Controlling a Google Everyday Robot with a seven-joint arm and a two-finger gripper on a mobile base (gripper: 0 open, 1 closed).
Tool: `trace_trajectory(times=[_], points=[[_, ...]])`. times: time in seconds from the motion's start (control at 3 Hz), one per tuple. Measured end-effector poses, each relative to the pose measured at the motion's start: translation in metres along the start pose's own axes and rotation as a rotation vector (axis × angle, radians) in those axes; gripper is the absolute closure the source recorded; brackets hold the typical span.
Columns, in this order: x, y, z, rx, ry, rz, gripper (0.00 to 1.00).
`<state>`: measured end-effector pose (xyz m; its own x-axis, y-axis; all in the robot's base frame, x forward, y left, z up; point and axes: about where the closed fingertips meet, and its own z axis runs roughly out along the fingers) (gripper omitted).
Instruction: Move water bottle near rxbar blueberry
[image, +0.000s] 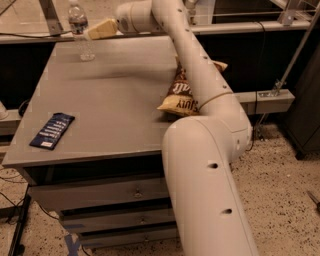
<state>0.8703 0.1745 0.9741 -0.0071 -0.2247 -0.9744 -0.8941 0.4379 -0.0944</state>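
Found upright at far-left table (115, 100) corner: bottle (78, 24), gripper (93, 33) against its right side, closure impossible to tell; flat near front-left edge, well apart: rxbar (52, 130); recommended: firm mid-body hold, upright carry, set-down just beside rxbar.

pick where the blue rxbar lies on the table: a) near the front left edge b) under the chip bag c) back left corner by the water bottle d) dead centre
a: the rxbar blueberry lies by the front left edge of the table, far from the water bottle at the back left corner, where the claw sits right beside it; the chip bag is over on the right.
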Motion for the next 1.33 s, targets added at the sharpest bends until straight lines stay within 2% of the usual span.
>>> trace_trajectory(times=[0.33,0.67,1.0,1.33], points=[[0.009,-0.004,-0.046,0.048,0.066,-0.048,0.0],[0.016,0.018,-0.067,0.044,0.136,-0.077,0.0],[0.013,0.052,-0.066,0.018,0.178,-0.074,0.0],[0.006,0.076,-0.055,0.008,0.183,-0.039,0.0]])
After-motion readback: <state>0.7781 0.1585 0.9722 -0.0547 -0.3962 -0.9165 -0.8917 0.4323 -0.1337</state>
